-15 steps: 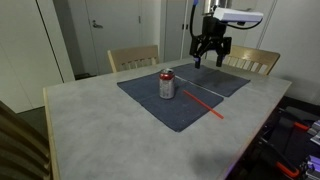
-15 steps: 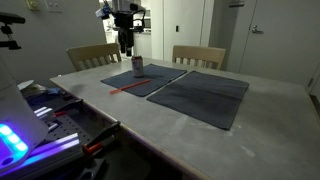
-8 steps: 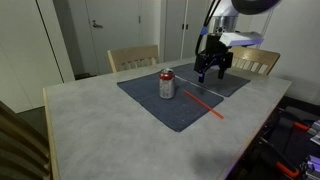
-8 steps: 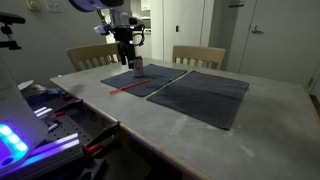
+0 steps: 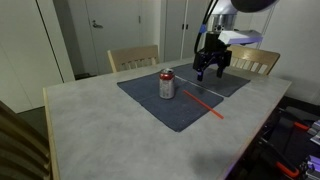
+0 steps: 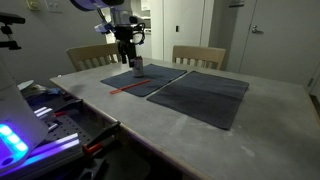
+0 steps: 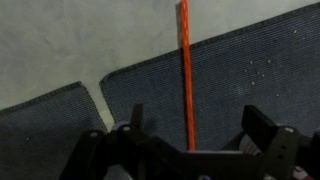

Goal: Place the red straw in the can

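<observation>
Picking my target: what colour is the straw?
Bright red; the straw shows best in the wrist view.

Over the last second the black two-fingered robot gripper (image 5: pixel 211 74) has sunk a little, still well above the pale grey stone-look table (image 5: pixel 90 120), and its white arm now reaches down more steeply.

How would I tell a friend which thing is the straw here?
Find the big grey table and the dark mat on it that carries a silver can. Lying flat on that mat beside the can, apart from it, is the red straw: the only long, thin, bright red thing there.
</observation>
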Robot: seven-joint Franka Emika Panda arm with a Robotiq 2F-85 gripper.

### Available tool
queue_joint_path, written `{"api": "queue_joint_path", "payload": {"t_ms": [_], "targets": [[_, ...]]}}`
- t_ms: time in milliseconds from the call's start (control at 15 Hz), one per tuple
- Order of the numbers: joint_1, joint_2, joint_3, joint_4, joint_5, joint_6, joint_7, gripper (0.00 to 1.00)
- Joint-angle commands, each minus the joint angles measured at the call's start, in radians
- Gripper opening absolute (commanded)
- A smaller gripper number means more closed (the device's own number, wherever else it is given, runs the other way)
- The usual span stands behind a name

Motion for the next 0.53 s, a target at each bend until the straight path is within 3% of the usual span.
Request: {"api": "queue_joint_path", "payload": {"t_ms": [0,467], "targets": [[-0.013,0.035,-0.018,0.061,-0.001,-0.074,-0.093,1.00],[-0.037,0.152,-0.054,0.216,0.098,-0.164,-0.330,1.00]]}}
